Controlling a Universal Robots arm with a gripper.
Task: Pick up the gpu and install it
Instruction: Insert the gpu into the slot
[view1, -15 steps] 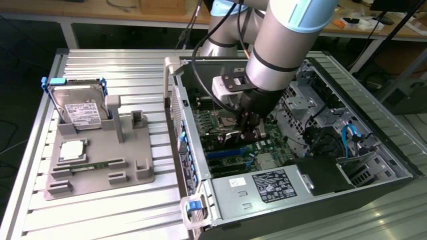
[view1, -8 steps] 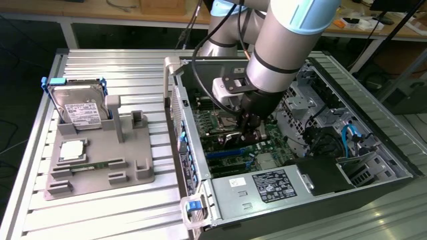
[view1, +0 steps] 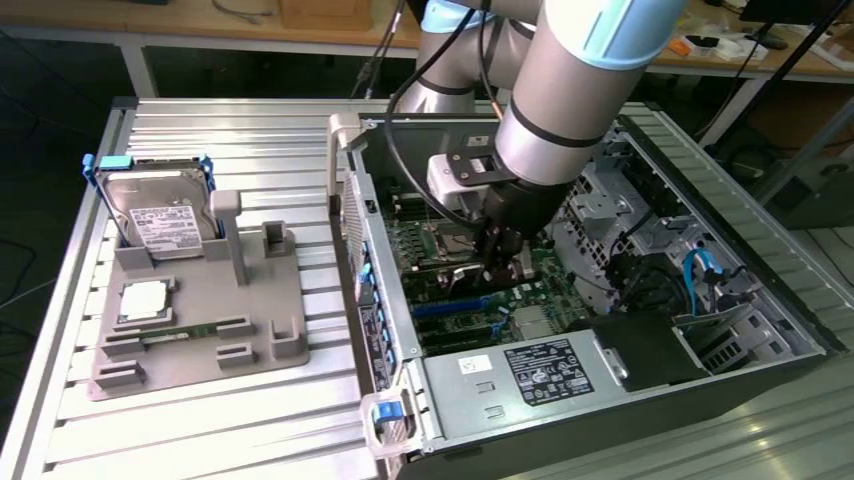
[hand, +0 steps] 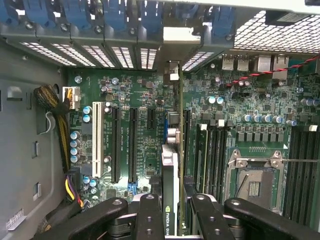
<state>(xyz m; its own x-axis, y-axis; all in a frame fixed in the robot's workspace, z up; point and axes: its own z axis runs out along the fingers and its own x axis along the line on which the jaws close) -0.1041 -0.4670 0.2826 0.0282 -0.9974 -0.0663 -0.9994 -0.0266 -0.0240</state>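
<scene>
In the wrist view the gpu (hand: 170, 170) is a thin black card seen edge-on, with a green-and-white maker's label near my fingers. My gripper (hand: 172, 220) is shut on it, one black finger (hand: 149, 215) on each side. The card hangs upright over the motherboard (hand: 145, 95), in line with a long expansion slot (hand: 186, 145), its metal bracket end toward the case's rear vents. In the exterior view my gripper (view1: 501, 258) reaches down into the open computer case (view1: 747, 260), just above the green board (view1: 461, 290). Whether the card's edge touches the slot I cannot tell.
Other expansion slots (hand: 115, 145), memory slots (hand: 215, 150) and the open CPU socket (hand: 255, 185) flank the card. Cables (hand: 60, 120) run along the case wall. A power supply (view1: 534, 372) fills the near end. Outside, a grey tray (view1: 287, 350) holds a hard drive (view1: 154, 215), a CPU (view1: 144, 300) and a memory stick (view1: 174, 333).
</scene>
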